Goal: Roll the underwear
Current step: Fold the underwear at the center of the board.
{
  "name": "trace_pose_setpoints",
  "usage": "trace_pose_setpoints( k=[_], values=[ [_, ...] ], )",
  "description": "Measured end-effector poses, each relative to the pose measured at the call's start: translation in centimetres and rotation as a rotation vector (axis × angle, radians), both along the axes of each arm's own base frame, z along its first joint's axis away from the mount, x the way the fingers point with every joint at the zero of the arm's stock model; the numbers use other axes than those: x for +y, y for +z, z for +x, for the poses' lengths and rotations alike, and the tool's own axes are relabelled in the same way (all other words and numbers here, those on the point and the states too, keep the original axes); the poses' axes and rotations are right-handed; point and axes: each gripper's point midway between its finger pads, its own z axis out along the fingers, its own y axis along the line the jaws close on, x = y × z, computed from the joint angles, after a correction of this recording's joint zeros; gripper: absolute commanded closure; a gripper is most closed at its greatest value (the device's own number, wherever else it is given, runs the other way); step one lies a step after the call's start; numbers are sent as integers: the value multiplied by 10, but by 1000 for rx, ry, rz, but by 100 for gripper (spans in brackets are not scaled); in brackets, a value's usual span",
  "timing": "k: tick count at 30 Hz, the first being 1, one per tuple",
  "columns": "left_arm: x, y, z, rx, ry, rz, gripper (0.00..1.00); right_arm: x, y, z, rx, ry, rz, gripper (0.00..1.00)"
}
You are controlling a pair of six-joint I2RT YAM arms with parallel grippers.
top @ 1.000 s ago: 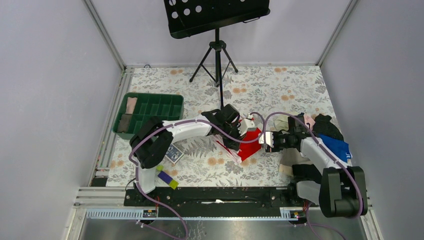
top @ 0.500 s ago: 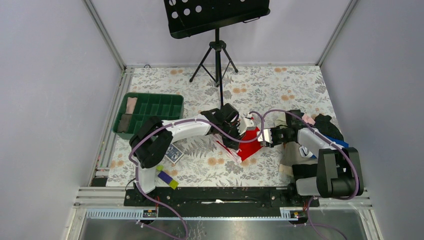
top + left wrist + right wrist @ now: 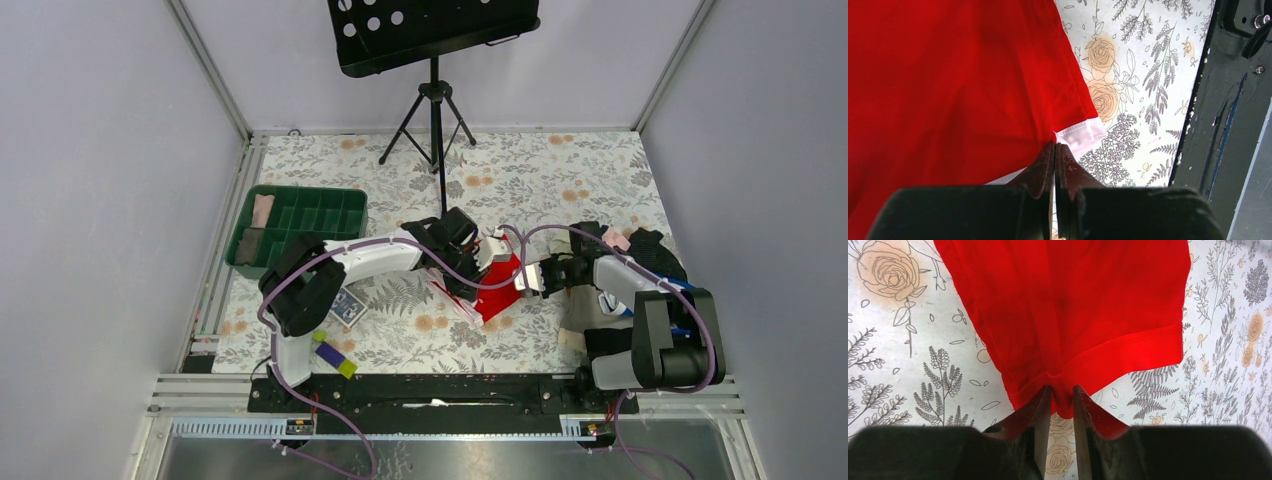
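The bright red underwear (image 3: 500,283) lies mid-table between my two grippers. My left gripper (image 3: 470,262) is at its left side. In the left wrist view its jaws (image 3: 1054,146) are pressed shut on the corner where the red cloth (image 3: 948,85) meets the white waistband trim (image 3: 1082,135). My right gripper (image 3: 525,278) is at the underwear's right edge. In the right wrist view a puckered fold of the red hem (image 3: 1073,305) sits pinched between its narrowed fingers (image 3: 1062,390).
A green compartment tray (image 3: 300,189) sits at the far left. A music stand's tripod (image 3: 433,110) is behind the cloth. A pile of clothes (image 3: 650,255) with a blue garment (image 3: 680,295) lies right. Purple and yellow blocks (image 3: 333,357) lie near the front rail (image 3: 1228,100).
My right gripper has moved slightly down at the underwear's edge and its jaws have narrowed onto the hem. The left arm has stayed where it was.
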Motion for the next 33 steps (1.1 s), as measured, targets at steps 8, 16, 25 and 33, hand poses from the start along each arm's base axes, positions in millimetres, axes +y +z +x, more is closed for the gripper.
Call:
trace_pose_setpoints(
  k=[8,16,25,33],
  values=[
    [2,-1,-3,15,-3,9,100,0,-12,-4,-22,1,0,78],
    [6,0,-8,40,-7,26,100,0,-7,-1,-64,1,1,100],
    [-3,16,-21,110,-57,-32,100,-3,22,-12,-148,37,-35,100],
    [-13,17,-33,234,-115,-54,100,-16,7,-34,-76,76,-113,100]
  ],
)
